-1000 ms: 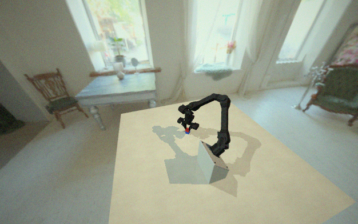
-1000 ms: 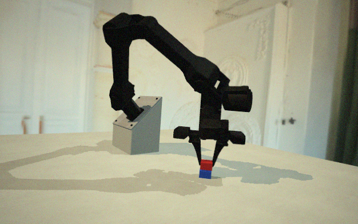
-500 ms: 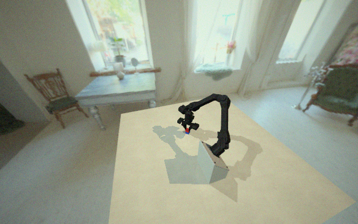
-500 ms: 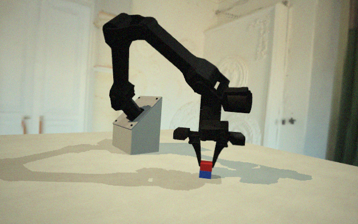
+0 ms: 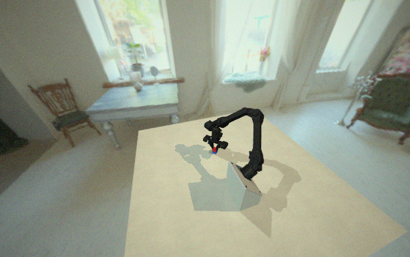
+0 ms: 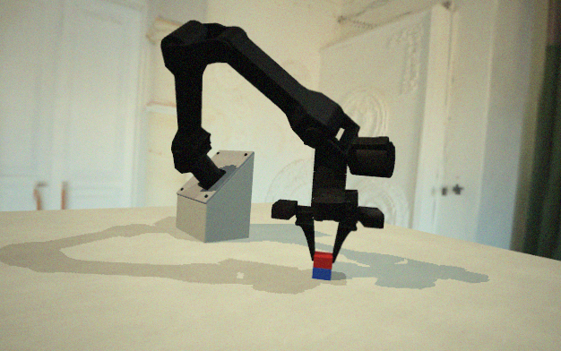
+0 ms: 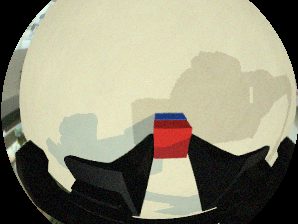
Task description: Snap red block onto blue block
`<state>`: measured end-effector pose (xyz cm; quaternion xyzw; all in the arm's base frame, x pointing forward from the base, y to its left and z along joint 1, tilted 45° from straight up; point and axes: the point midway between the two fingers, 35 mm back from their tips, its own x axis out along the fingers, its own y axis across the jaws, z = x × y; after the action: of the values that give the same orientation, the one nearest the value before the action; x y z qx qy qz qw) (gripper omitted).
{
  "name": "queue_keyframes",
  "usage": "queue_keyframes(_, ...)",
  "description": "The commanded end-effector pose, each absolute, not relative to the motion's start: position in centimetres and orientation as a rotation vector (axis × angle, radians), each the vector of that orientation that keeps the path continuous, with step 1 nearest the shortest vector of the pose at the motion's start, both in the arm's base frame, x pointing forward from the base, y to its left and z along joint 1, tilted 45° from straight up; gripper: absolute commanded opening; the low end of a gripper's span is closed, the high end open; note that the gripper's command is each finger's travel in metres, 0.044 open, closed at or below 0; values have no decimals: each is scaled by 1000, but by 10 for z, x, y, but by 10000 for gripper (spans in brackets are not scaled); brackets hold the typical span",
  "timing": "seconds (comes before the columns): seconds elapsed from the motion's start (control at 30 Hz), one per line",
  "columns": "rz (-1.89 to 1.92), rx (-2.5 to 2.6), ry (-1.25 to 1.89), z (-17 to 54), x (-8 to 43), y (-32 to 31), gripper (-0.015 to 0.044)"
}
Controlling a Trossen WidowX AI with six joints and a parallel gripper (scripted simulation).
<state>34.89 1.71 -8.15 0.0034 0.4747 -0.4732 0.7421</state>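
Note:
The red block [image 5: 214, 149] [image 6: 323, 261] [image 7: 171, 141] sits directly on top of the blue block [image 5: 214, 152] [image 6: 322, 274] [image 7: 170, 116], with no gap visible between them. The blue block stands on the table. In the wrist view only a strip of the blue block shows beyond the red one. My gripper [image 6: 323, 260] [image 7: 170, 137] points down and is shut on the red block, one fingertip at each side of it. Whether the blocks are clicked together cannot be told.
The arm's grey wedge-shaped base [image 5: 242, 193] [image 6: 228, 210] stands on the pale table [image 5: 157, 229] [image 6: 134, 313]. Shadows of the arm and base fall across the table top around the blocks.

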Motion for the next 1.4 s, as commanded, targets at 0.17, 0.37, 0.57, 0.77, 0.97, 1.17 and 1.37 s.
queue_keyframes(0.17, -1038, 4, 1040, -84, 349, 14, 0)
queue_keyframes(0.37, -1033, 5, 1040, -83, 350, 16, 0)
queue_keyframes(0.57, -1033, 5, 1040, -83, 350, 16, 53)
queue_keyframes(0.77, -1033, 5, 1040, -83, 350, 16, 210)
queue_keyframes(0.97, -1033, 5, 1040, -83, 350, 16, 220)
queue_keyframes(1.17, -1031, 9, 1045, -44, 348, 60, 220)
queue_keyframes(1.37, -1035, 7, 1044, -14, 342, 90, 220)
